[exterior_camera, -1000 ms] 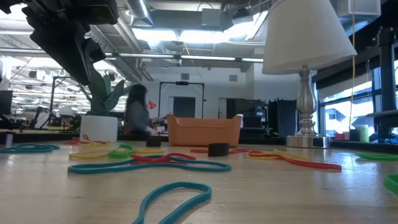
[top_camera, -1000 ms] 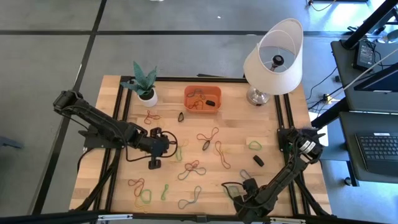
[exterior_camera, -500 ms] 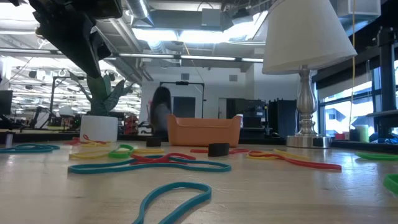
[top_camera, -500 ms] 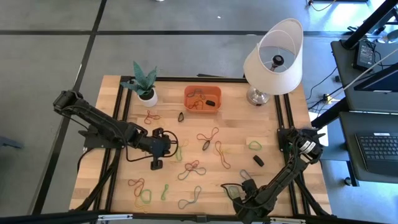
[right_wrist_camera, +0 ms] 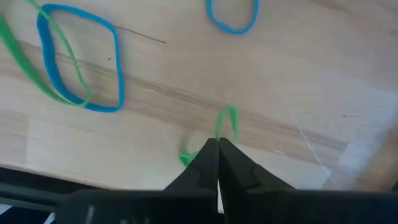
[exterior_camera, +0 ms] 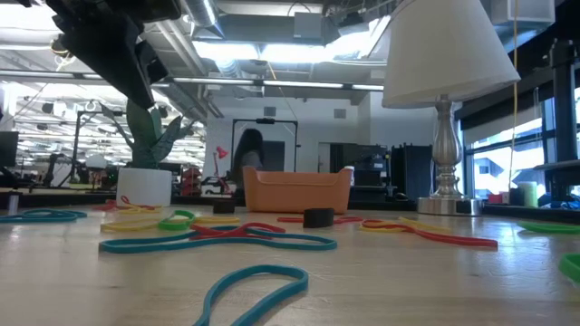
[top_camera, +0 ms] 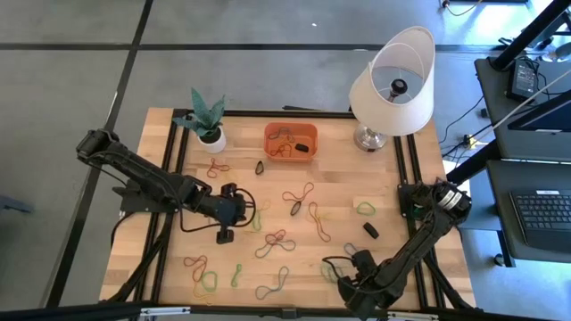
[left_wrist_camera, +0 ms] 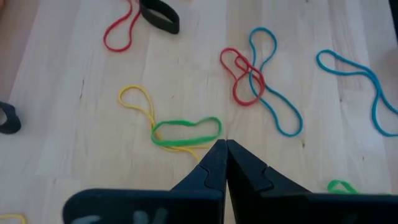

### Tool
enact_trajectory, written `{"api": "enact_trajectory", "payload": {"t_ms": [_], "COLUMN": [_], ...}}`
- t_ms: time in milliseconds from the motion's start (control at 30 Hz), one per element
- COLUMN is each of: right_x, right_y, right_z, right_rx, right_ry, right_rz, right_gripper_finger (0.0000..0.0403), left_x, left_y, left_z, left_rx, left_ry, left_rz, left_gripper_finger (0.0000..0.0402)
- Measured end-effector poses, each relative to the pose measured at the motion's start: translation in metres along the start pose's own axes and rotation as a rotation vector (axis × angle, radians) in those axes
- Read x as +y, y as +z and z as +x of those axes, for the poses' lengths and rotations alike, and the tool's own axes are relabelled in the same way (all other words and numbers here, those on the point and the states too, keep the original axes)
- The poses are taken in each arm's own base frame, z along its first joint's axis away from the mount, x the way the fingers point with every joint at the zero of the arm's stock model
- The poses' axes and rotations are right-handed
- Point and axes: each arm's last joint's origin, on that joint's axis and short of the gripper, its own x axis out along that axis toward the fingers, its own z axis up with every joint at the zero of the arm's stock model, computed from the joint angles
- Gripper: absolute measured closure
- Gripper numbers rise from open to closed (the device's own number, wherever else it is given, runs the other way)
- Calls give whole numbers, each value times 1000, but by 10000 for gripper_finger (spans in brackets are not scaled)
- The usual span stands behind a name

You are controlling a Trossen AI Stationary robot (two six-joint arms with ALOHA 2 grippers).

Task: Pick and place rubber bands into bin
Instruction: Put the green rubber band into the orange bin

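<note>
Rubber bands [top_camera: 298,198] scattered over bench [top_camera: 339,178]; few in bin [top_camera: 290,142]. Left gripper [left_wrist_camera: 224,148] jaws together by green band [left_wrist_camera: 186,132]. Right gripper [right_wrist_camera: 217,144] jaws clamped on green band [right_wrist_camera: 225,121], apparently for carrying.

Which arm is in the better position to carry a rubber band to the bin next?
Right, probably. The right tool is shut on a green rubber band, so it can travel to the bin. The left tool is shut beside another green band, apparently empty.

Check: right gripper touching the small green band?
Touching. In the right wrist view the right gripper is shut on the green rubber band, which loops out from between its closed fingertips above the table.
</note>
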Motion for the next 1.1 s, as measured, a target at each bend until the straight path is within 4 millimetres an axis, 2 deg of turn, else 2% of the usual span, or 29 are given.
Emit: {"api": "enact_trajectory", "payload": {"t_ms": [167,267,667,867,1000,1100], "right_x": [2,6,16,34,45,52], "right_y": [1,5,38,71,105,136], "right_z": [-4,-15,-105,-130,-141,-150], "right_rx": [2,-38,-218,-274,-343,-383], "right_ry": [4,19,8,92,106,99], "right_rz": [-13,-7,-36,-124,-184,-247], "right_gripper_finger": [402,402,403,403,403,403], "left_x": [1,1,1,-3,-7,-2], "left_y": [2,2,-3,-6,-10,-22], "left_z": [0,0,0,-3,-12,-16], "left_rx": [-31,-35,31,17,-39,-69], "left_ry": [33,40,-4,53,50,8], "left_rz": [24,48,133,172,211,205], "left_gripper_finger": [398,398,400,400,400,401]}}
